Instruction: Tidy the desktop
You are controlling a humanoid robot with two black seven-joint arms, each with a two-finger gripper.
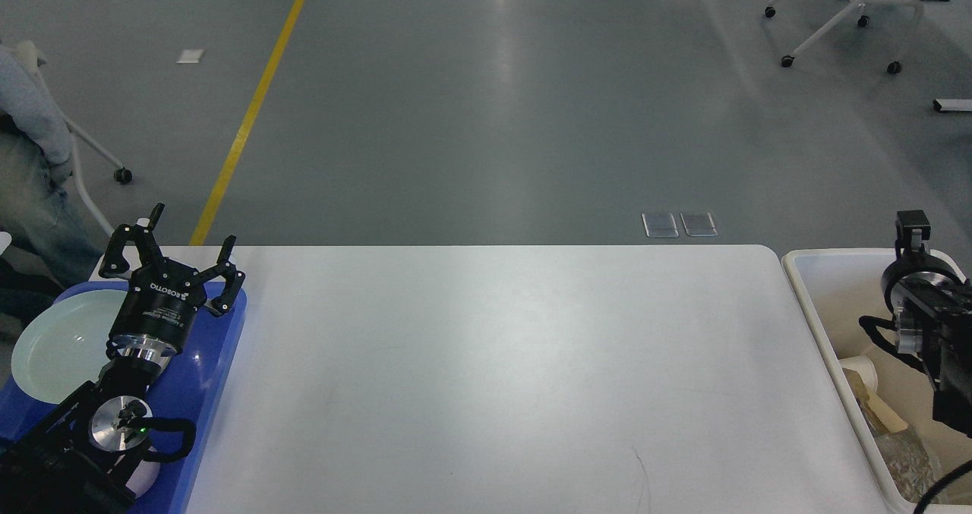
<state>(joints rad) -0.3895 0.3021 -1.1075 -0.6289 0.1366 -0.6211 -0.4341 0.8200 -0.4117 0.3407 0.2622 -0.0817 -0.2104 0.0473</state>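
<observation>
The white desktop (501, 362) fills the middle of the head view and lies bare. My left gripper (176, 247) is open and empty. It hovers over the far end of a blue tray (216, 362) at the desktop's left edge. My right gripper (912, 229) is at the right edge, above the cream bin (816, 301). It shows dark and end-on, so its fingers cannot be told apart. I see nothing held in it.
A pale green plate (53, 347) lies on the blue tray, partly behind my left arm. The bin holds a paper cup (858, 368) and crumpled wrapping (907, 461). A seated person (26, 172) is at the far left. A wheeled chair (850, 13) stands at the far right.
</observation>
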